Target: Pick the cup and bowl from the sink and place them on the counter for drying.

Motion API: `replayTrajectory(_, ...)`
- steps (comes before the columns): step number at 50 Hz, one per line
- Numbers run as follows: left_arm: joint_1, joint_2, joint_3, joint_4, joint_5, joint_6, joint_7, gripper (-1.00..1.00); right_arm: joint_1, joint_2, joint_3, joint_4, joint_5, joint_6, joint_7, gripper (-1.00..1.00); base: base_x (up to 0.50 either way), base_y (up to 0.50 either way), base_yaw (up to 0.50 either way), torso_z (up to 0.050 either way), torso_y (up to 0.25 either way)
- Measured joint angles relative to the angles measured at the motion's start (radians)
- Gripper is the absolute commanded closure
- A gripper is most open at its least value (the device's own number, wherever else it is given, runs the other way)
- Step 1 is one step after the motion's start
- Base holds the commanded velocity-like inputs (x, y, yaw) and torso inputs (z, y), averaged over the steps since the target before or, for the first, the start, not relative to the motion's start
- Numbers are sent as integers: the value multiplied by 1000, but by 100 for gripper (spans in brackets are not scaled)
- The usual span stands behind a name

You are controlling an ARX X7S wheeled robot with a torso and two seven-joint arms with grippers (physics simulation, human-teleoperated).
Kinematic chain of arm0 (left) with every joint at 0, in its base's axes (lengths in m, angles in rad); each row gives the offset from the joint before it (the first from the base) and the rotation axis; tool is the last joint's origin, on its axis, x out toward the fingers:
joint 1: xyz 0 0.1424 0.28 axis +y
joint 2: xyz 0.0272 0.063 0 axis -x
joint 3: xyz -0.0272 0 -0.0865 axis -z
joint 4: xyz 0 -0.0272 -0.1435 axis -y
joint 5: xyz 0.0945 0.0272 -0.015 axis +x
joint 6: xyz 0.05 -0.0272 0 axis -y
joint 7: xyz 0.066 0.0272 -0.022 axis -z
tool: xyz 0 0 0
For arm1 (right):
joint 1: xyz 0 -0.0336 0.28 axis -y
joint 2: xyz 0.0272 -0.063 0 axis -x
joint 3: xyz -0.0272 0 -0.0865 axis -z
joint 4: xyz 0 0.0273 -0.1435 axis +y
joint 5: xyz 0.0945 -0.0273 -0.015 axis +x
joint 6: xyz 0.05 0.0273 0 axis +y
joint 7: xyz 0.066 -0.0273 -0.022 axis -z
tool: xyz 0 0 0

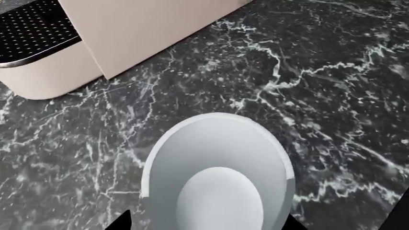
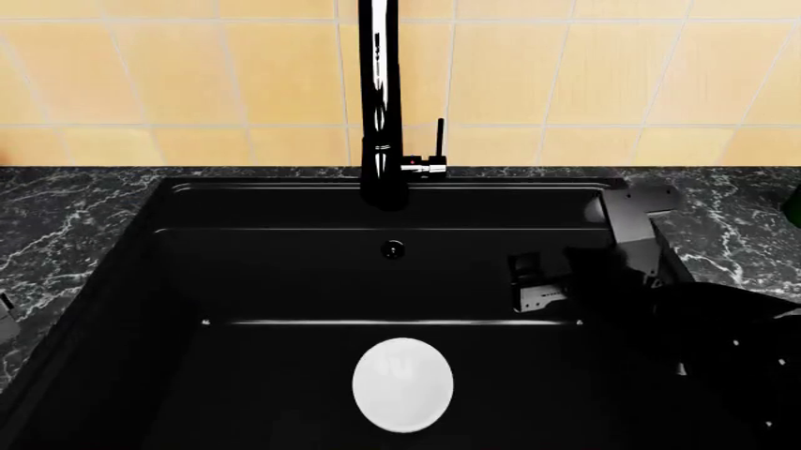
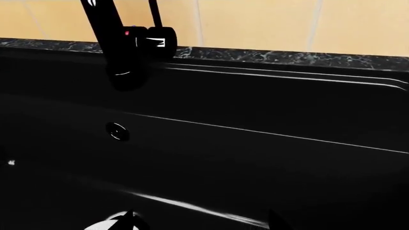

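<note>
In the left wrist view the white cup (image 1: 217,182) stands upright on the dark marbled counter (image 1: 319,72). My left gripper (image 1: 208,225) straddles it with the fingers spread wide, and a sliver of counter shows between one fingertip (image 1: 124,223) and the cup wall. The left arm is almost entirely outside the head view. The white bowl (image 2: 402,385) lies on the floor of the black sink (image 2: 250,281), near its front. My right gripper (image 2: 536,281) hangs open inside the basin, above and to the right of the bowl. Only the bowl's edge (image 3: 102,224) shows beside one of the right gripper's (image 3: 201,225) fingertips.
A beige appliance (image 1: 141,28) with a black perforated tray (image 1: 32,28) stands on the counter close beyond the cup. The tall black faucet (image 2: 379,94) rises behind the sink, with a round overflow (image 2: 393,249) in the back wall. Marbled worktop (image 2: 63,225) flanks both sides.
</note>
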Motion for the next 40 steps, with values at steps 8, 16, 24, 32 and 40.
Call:
replayTrajectory(8, -32, -11, 8, 18, -11, -25, -13, -100, 1, 1, -1, 0, 1, -1, 1, -100, 0, 0, 0, 0, 0)
replayTrajectory(16, -59, -17, 12, 36, -30, -44, -21, -100, 5, 0, -4, 3, -1, -3, 3, -100, 0, 0, 0, 0, 0)
replayTrajectory(24, -80, -21, 5, 63, -62, -63, -30, -100, 10, -1, -1, 1, 5, 1, 11, -100, 0, 0, 0, 0, 0)
replayTrajectory(32, -140, -38, 0, 103, -128, -111, -60, -100, 11, -2, 1, -2, 10, 3, 15, -100, 0, 0, 0, 0, 0)
replayTrajectory(40, -249, -55, 20, 127, -218, -178, -126, -100, 10, 0, 7, -8, 20, 6, 20, -100, 0, 0, 0, 0, 0)
